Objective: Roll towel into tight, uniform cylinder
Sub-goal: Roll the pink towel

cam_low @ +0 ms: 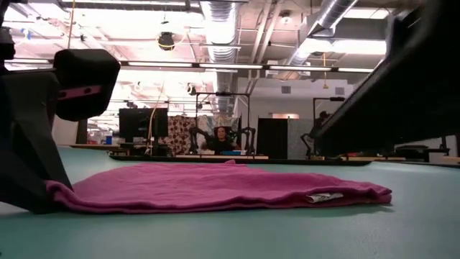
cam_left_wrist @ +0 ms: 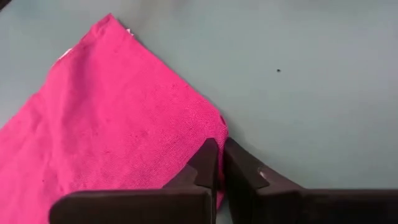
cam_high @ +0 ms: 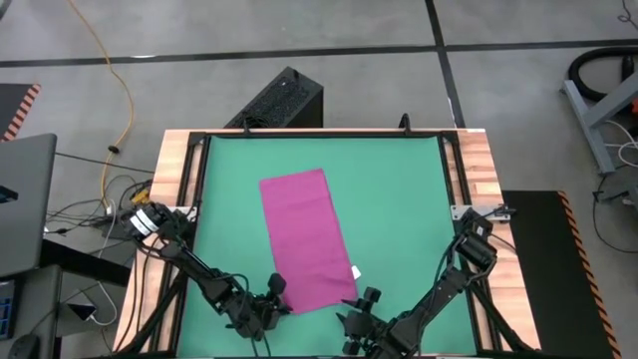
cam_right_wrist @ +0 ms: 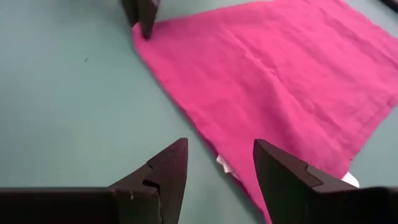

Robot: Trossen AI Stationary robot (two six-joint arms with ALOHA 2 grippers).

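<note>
Towel (cam_high: 307,239) lies flat on the green mat (cam_high: 399,199) from overhead. Low view: I see its white tag (cam_low: 325,196); dark arm bodies cut off both sides. Left wrist: left gripper (cam_left_wrist: 217,163) pinches the towel's near-left corner. Right wrist: right gripper (cam_right_wrist: 221,163) spread open over the near-right edge, holding nothing.

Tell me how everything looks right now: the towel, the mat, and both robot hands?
towel: flat, unrolled, lying at a slant on the mat, white tag at its near edge.
mat: spread flat under the towel.
left end effector: shut on the towel's near corner.
right end effector: open, over the towel's edge near the tag, not gripping.
</note>
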